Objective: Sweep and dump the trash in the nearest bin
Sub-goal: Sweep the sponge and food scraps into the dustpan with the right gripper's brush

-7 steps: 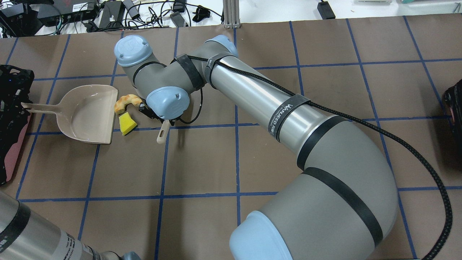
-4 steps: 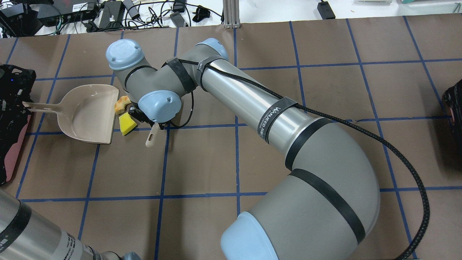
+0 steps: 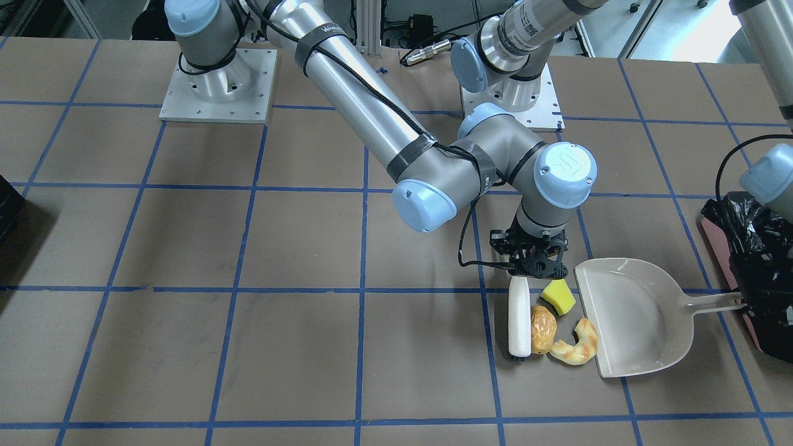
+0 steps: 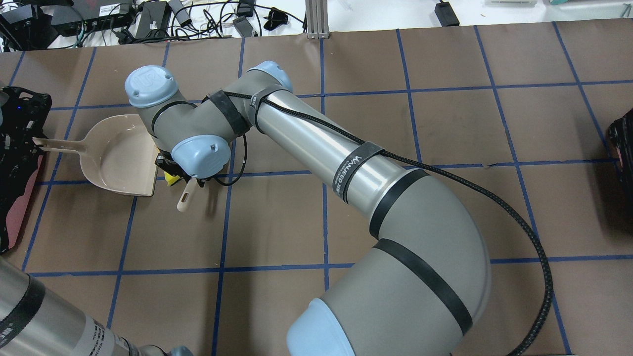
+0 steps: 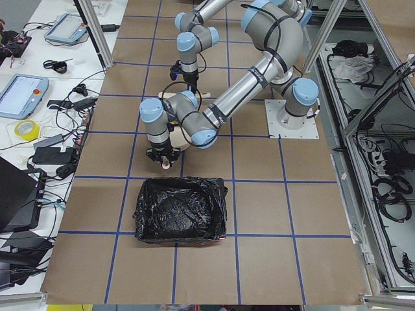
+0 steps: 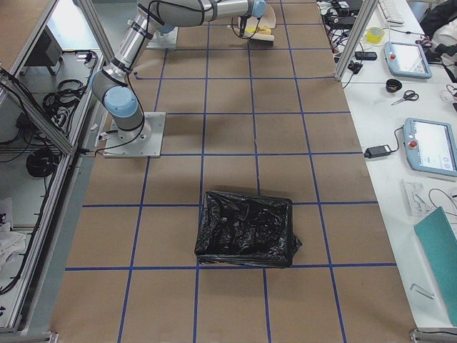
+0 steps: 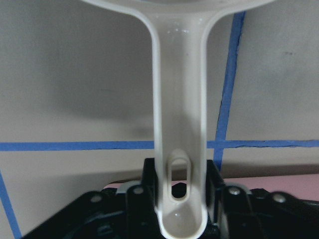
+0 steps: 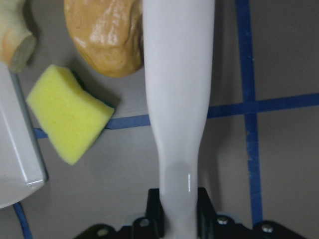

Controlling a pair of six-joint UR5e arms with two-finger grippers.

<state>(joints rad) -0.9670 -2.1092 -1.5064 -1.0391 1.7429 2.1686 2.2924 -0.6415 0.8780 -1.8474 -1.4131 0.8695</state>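
The right gripper (image 3: pixel 530 265) points down at the tabletop (image 3: pixel 248 347) and is clamped on the handle of a white brush (image 3: pixel 519 319), whose broad end lies along the surface, reaching away from the robot. Seen from the front, three pieces sit bunched to the right of the brush. The bread roll (image 3: pixel 543 328) touches the brush's side, and the yellow sponge (image 3: pixel 558 297) lies just beside the roll, near the gripper. The croissant (image 3: pixel 576 344) curls next to the roll, hard by the dustpan's lip. The dustpan (image 3: pixel 638 322) rests flat with its mouth facing the three pieces, none of them inside it. Its thin handle runs right to the left gripper (image 7: pixel 180 186), which is closed on the handle's slotted end. The bin (image 3: pixel 753 248), lined with a black bag, stands at that end, with the dustpan between it and the pieces
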